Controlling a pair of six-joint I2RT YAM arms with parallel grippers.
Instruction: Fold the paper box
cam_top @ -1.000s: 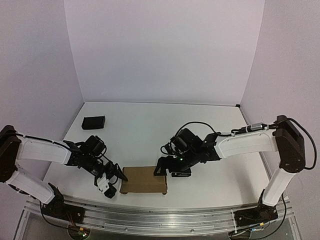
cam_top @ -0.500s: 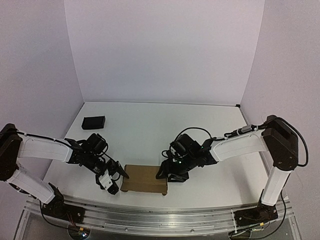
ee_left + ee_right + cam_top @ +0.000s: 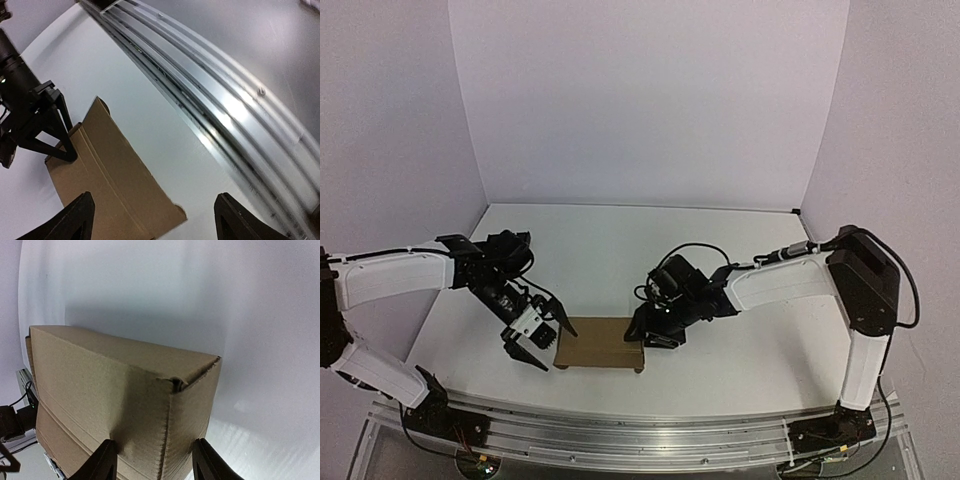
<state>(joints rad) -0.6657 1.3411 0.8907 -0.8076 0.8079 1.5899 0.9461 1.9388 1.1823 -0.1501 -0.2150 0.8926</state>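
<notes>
- A white table [image 3: 620, 240] fills the lower middle of the overhead view. It is also the pale ground at the upper left of the left wrist view [image 3: 115, 65] and across the top of the right wrist view [image 3: 200, 295].
- A pale lilac back wall [image 3: 640, 100] takes up the upper centre, with side walls [image 3: 390, 120] at the left and right edges.
- A silvery metal rail [image 3: 640, 435] runs along the bottom edge. In the left wrist view it crosses diagonally from the top to the lower right [image 3: 225, 105], with a bright glare on it.
</notes>
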